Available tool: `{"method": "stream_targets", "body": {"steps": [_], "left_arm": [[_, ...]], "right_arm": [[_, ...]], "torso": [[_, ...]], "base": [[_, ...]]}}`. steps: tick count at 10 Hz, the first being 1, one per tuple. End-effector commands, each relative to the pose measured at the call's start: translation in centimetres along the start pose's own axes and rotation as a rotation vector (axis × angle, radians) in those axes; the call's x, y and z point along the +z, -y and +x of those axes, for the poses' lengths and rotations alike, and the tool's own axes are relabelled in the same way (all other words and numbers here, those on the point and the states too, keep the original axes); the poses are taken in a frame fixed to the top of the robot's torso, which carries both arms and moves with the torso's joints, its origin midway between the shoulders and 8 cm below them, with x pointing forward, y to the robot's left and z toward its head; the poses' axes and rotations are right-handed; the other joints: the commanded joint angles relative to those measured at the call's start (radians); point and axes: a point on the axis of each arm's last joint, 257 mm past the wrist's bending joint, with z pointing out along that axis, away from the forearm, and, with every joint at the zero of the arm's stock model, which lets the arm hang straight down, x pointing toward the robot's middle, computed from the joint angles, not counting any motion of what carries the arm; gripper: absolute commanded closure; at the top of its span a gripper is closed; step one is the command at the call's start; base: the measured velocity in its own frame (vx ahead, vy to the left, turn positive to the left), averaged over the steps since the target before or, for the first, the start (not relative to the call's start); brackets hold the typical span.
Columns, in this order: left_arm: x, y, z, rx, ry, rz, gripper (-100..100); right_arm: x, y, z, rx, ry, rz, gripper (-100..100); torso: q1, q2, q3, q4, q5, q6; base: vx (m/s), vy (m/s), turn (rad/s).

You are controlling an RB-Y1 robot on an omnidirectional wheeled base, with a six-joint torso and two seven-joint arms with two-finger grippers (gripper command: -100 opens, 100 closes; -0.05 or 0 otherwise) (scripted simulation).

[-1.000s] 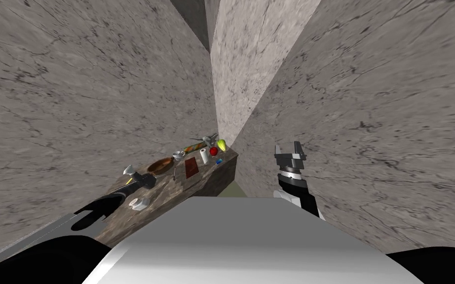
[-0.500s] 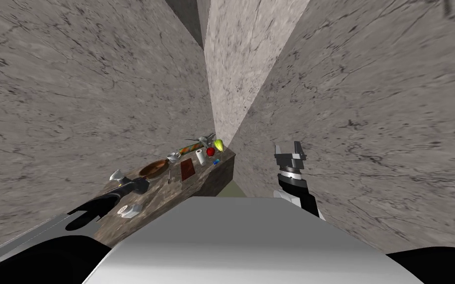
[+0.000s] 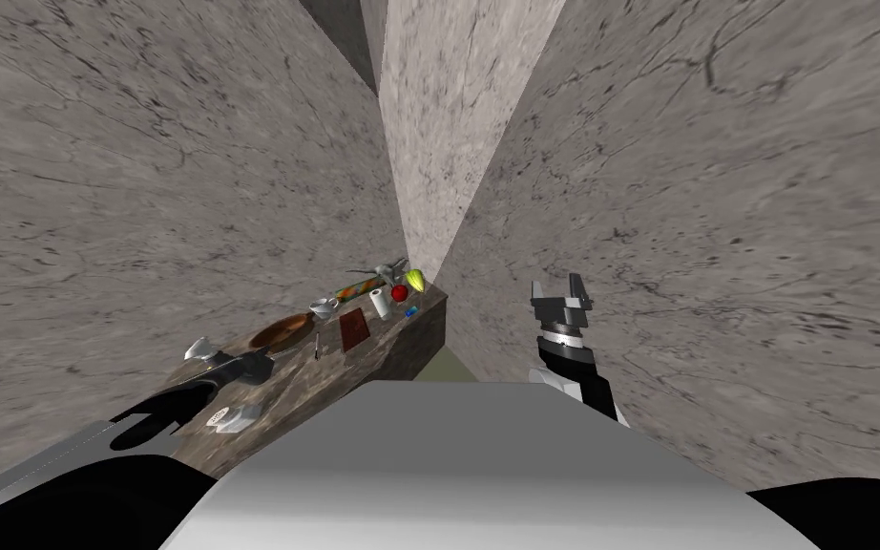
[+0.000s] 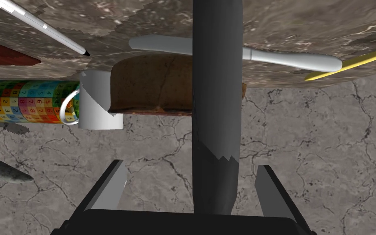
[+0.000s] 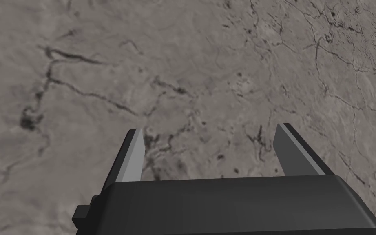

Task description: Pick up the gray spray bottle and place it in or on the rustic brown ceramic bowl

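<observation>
The spray bottle (image 3: 201, 349) has a pale head and a dark grey body (image 4: 215, 102). It stands upright between the fingers of my left gripper (image 3: 230, 359) (image 4: 191, 163) over the left end of the dark stone table (image 3: 409, 344). A gap shows on each side of the bottle, so the fingers are open. The brown bowl (image 3: 281, 332) (image 4: 150, 83) sits just beyond the bottle. My right gripper (image 3: 562, 285) (image 5: 209, 130) hangs open and empty beside the right wall.
A white mug (image 4: 97, 106) and a colourful roll (image 4: 24, 101) lie beside the bowl. A pen (image 4: 40, 26), a brown book (image 3: 353, 328), a white roll (image 3: 382, 304) and a red apple (image 3: 399, 292) lie farther along. A white box (image 3: 238, 417) sits near me. Stone walls close in.
My view has turned, so the table has slid left and down in the head view. My left gripper and the bottle have drifted slightly farther left of the bowl. The right arm has kept its pose.
</observation>
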Motion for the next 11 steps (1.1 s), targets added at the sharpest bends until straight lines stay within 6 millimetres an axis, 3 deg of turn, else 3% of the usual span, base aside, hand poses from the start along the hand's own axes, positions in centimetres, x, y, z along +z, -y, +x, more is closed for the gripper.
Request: {"method": "stream_targets", "body": {"steps": [1,5,6,7,11], "left_arm": [[0.5,-1.2,-0.1,-0.013,0.001,-0.020,-100],[1.3,-4.5,-0.2,-0.037,0.000,-0.078,-100],[1.1,-4.0,-0.1,-0.033,0.000,-0.069,-100],[1.2,-4.1,-0.1,-0.033,0.000,-0.070,100],[1.2,-4.1,-0.1,-0.034,0.000,-0.070,100]], "right_arm": [[0.0,0.0,0.0,0.000,0.000,0.000,0],[0.0,0.0,0.0,0.000,0.000,0.000,0],[0.0,0.0,0.0,0.000,0.000,0.000,0],[0.0,0.0,0.0,0.000,0.000,0.000,0],[0.0,0.0,0.0,0.000,0.000,0.000,0]], "torso": [[0.000,0.000,0.000,0.000,0.000,0.000],[0.000,0.000,0.000,0.000,0.000,-0.001],[0.001,-0.001,-0.001,0.000,0.000,0.000],[0.002,-0.002,-0.001,0.000,0.000,-0.001],[0.002,-0.004,-0.002,-0.001,0.001,-0.001]], "base": [[-0.068,-0.028,-0.156],[-0.052,-0.029,-0.127],[-0.016,-0.005,-0.032],[0.000,0.000,0.000],[-0.001,0.001,0.003]]}}
